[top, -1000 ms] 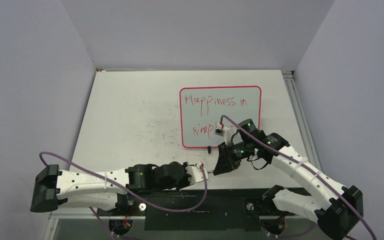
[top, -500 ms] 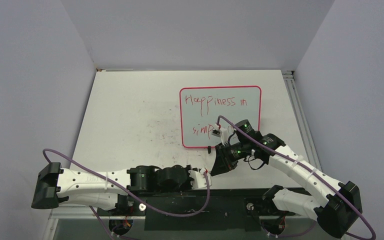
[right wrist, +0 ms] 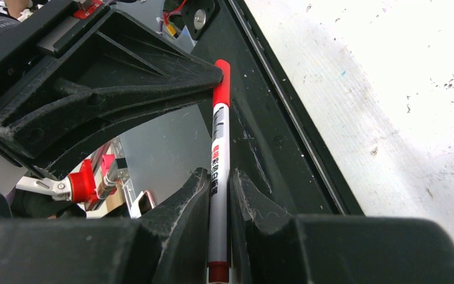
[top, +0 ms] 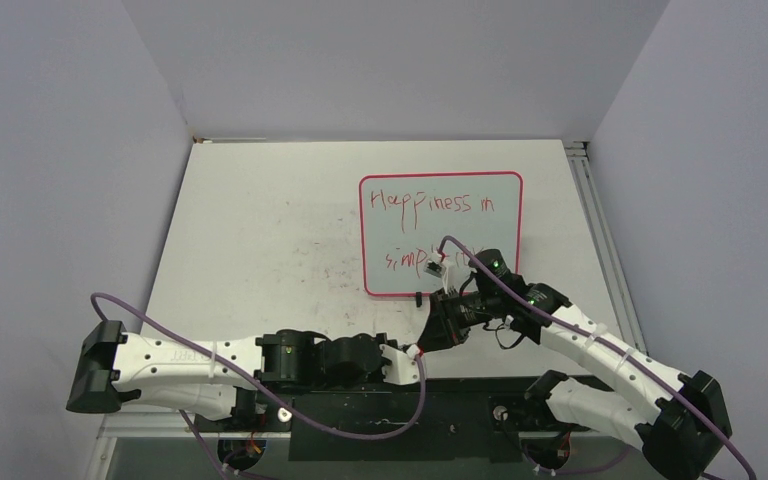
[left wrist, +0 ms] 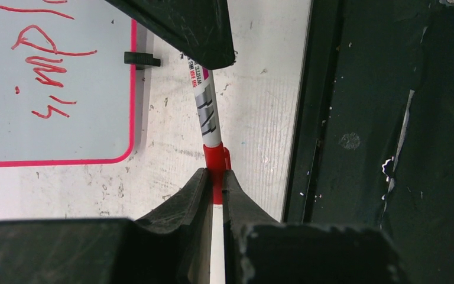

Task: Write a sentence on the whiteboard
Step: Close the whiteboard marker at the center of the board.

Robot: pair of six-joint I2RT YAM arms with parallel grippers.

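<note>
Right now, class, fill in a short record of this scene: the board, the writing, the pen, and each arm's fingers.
whiteboard: flat on the table, pink-red rim
sentence: red, two lines; "Happiness in" above "simpl...", the rest hidden by the right arm
marker: white barrel, red cap, off the board at the table's near edge, held between both arms
left fingers: shut on the marker at its red cap end
right fingers: shut on the marker's barrel
</note>
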